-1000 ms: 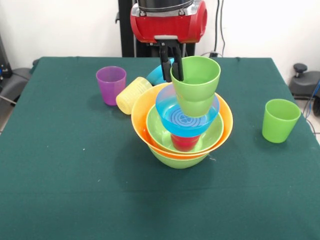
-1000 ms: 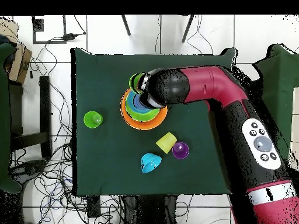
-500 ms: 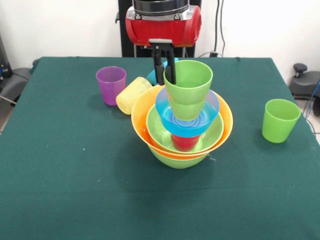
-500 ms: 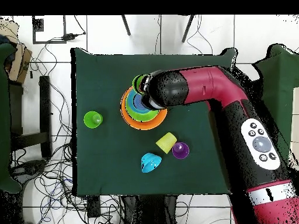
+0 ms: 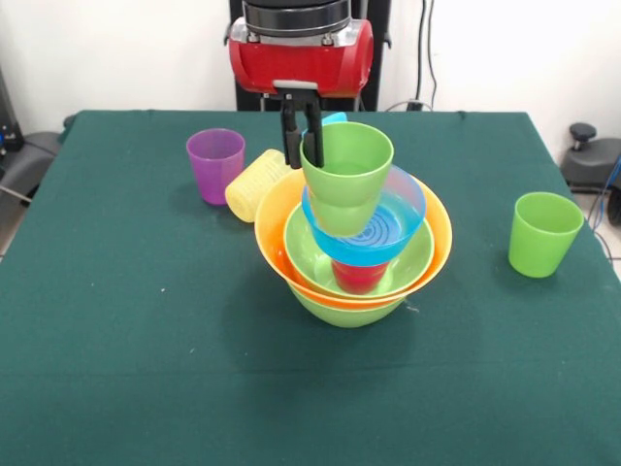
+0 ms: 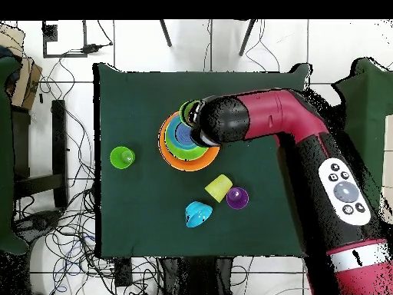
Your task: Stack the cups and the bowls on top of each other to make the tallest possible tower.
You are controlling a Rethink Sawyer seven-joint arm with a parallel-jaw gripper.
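A: Where is the green cup (image 5: 346, 175) compared with the tower (image 5: 353, 254)?

B: The gripper (image 5: 303, 136) is clamped on its rim, one finger inside the cup and one outside, at the side toward the purple cup (image 5: 215, 164). The cup is upright, its long axis vertical, mouth up. It hangs over the blue bowl (image 5: 378, 228), but not over the middle: its base is above the bowl's rim on the side nearest the front camera.

A: So the coming move depends on this offset?

B: I think yes. The blue bowl sits on the red cup (image 5: 357, 276), inside the lime bowl (image 5: 310, 254) and the orange bowl (image 5: 439, 233). To set the cup down in the bowl, its base should come back toward the centre of the bowl. If it goes down here, it could hit the rim and tip the bowl.

A: What differs from one second ago?

B: The gripper and the cup have moved sideways, toward the table edge where the purple cup and the yellow cup (image 5: 254, 183) are. Before, the cup was more over the bowl's middle and a little higher. The tower itself has not shifted.

A: And the other things?

B: The second green cup (image 5: 542, 233) stands alone near the opposite side edge. A second blue bowl (image 6: 198, 213) lies near the yellow cup, as the overhead view shows.
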